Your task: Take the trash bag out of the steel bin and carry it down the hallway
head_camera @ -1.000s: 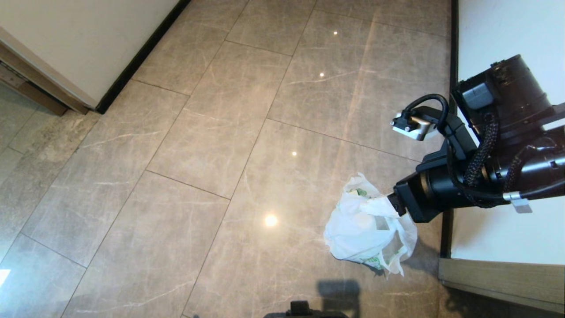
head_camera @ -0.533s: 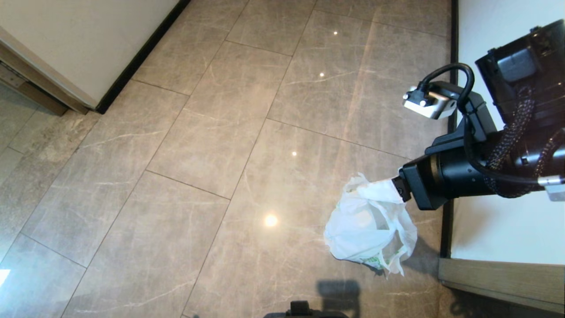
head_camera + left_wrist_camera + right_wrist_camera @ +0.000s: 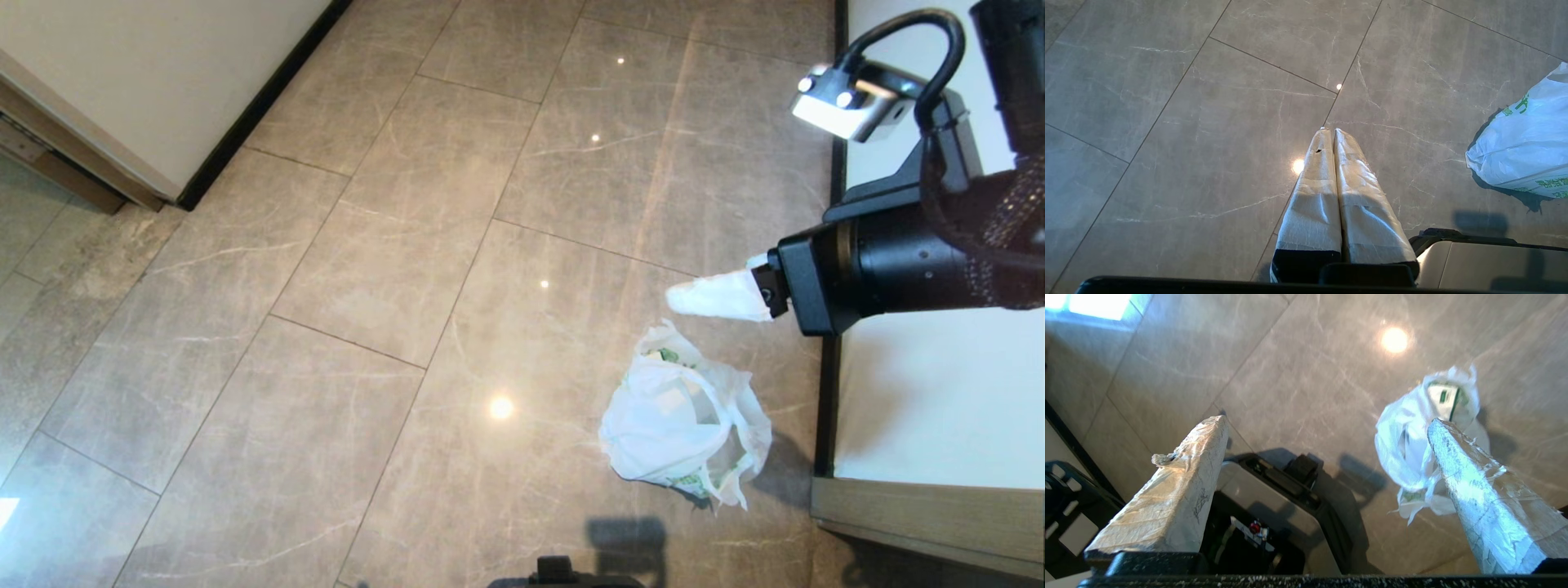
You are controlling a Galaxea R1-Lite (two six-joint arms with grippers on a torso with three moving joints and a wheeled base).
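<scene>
The trash bag (image 3: 682, 425), white, wrinkled and with green print, lies slumped on the hallway's beige tiles (image 3: 392, 286) close to the right wall. It also shows in the left wrist view (image 3: 1523, 143) and the right wrist view (image 3: 1412, 445). My right gripper (image 3: 1327, 422) hangs open above the bag, its taped fingers wide apart and holding nothing; in the head view one finger (image 3: 718, 296) sticks out over the bag, clear of it. My left gripper (image 3: 1331, 132) is parked low over the floor, shut and empty. The steel bin is out of view.
A wall with a black baseboard (image 3: 261, 98) runs along the far left, beside a brown door frame (image 3: 49, 163). The right wall (image 3: 939, 408) and a wooden door frame (image 3: 922, 514) stand just beyond the bag. My own base (image 3: 1274, 498) sits below the right gripper.
My right arm has risen up and away from the top of the bag. The bag stays on the floor where it was. The left arm has not moved.
</scene>
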